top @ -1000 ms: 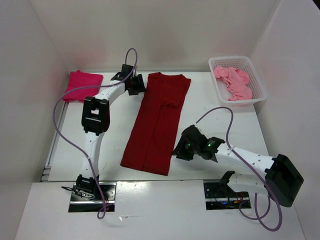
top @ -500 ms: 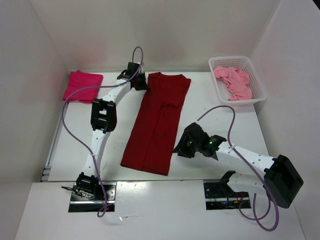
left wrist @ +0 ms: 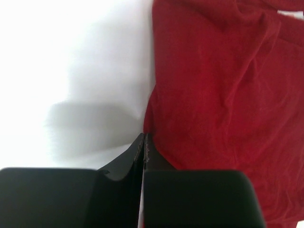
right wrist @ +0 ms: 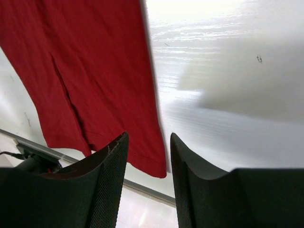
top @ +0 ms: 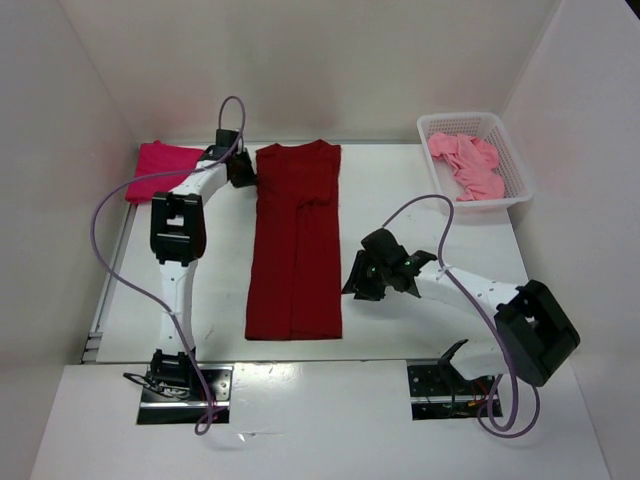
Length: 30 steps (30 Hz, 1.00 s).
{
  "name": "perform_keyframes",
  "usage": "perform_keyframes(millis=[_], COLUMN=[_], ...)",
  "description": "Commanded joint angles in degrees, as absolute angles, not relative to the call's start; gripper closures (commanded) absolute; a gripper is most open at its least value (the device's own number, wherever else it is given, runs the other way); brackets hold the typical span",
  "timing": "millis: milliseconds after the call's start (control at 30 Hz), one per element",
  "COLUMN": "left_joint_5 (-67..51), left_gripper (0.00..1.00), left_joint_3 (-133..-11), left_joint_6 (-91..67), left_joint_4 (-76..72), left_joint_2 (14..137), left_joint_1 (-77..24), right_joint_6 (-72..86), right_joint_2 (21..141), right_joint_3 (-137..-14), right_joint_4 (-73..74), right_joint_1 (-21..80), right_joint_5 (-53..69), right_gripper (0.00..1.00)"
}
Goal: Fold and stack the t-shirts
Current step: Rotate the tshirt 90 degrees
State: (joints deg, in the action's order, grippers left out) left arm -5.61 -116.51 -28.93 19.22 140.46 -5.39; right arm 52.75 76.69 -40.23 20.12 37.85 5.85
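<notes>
Pinching the far left edge of the dark red shirt [top: 296, 240], the left gripper [top: 245, 171] is keeping its jaws together. The right gripper [top: 351, 287] is hovering, jaws apart, beside the shirt's near right edge. The basket [top: 438, 180] is standing well right of the shirt.
</notes>
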Motion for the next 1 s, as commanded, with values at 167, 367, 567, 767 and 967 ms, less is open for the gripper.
perform_keyframes(millis=[167, 367, 567, 767, 967], left_joint_5=[-8.8, -11.4, -14.3, -18.5, -21.6], left_gripper=[0.22, 0.21, 0.53, 0.49, 0.41], left_joint_3=[-103.3, -80.4, -57.4, -49.3, -35.5], left_joint_6=[-31.4, -31.4, -31.4, -39.1, -50.1], left_joint_4=[13.3, 15.5, 26.9, 38.0, 40.1], left_joint_2=[126.7, 108.2, 85.4, 72.3, 60.3], left_joint_1=[-3.7, -3.7, -4.3, -12.2, -13.3], right_joint_6=[48.2, 48.7, 49.3, 51.1, 50.6], right_joint_2=[80.7, 77.4, 76.8, 77.5, 76.3], right_joint_3=[-43.9, -36.7, -34.0, -34.0, -33.4], right_joint_4=[17.9, 15.9, 15.9, 14.6, 16.3], right_joint_1=[37.7, 37.7, 39.8, 41.0, 41.0], right_joint_5=[9.2, 13.0, 15.4, 17.8, 19.2], right_gripper=[0.51, 0.51, 0.51, 0.51, 0.51])
